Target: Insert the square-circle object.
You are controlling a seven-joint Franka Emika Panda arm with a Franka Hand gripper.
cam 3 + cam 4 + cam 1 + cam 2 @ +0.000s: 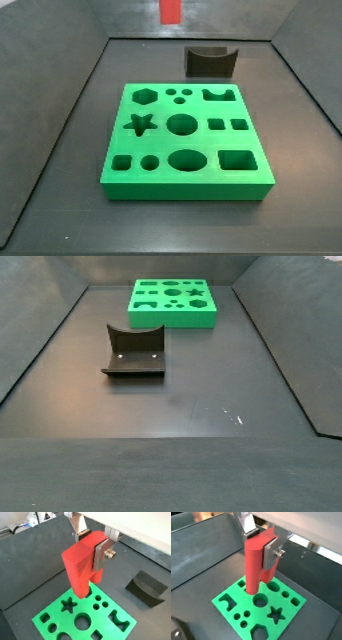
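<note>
Pincer (85,587): grey metal, raised above the green board (57,614), fingers pointing down over its near corner in both wrist views (256,582). Only the red object it holds enters a side view, at the upper edge. The two grey fingers are clenched, with the red square-circle object between them.

Stand: dark grey-black block with a curved notch in its top, resting on the dark counter (187,406), well apart from the board. Also seen just behind the board's far edge in a side view (210,61), off to one side in a wrist view (147,587), and as a dark sliver at the frame corner in a wrist view (176,629). Not held; the pincer holds the square-circle object instead.

Green board: flat on the counter, seen in both side views (187,180) (171,316). Its shaped holes include a star (140,124), circles large and small, squares and a notched form. All holes appear unfilled.

Enclosure: dark walls (54,110) around the counter.
</note>
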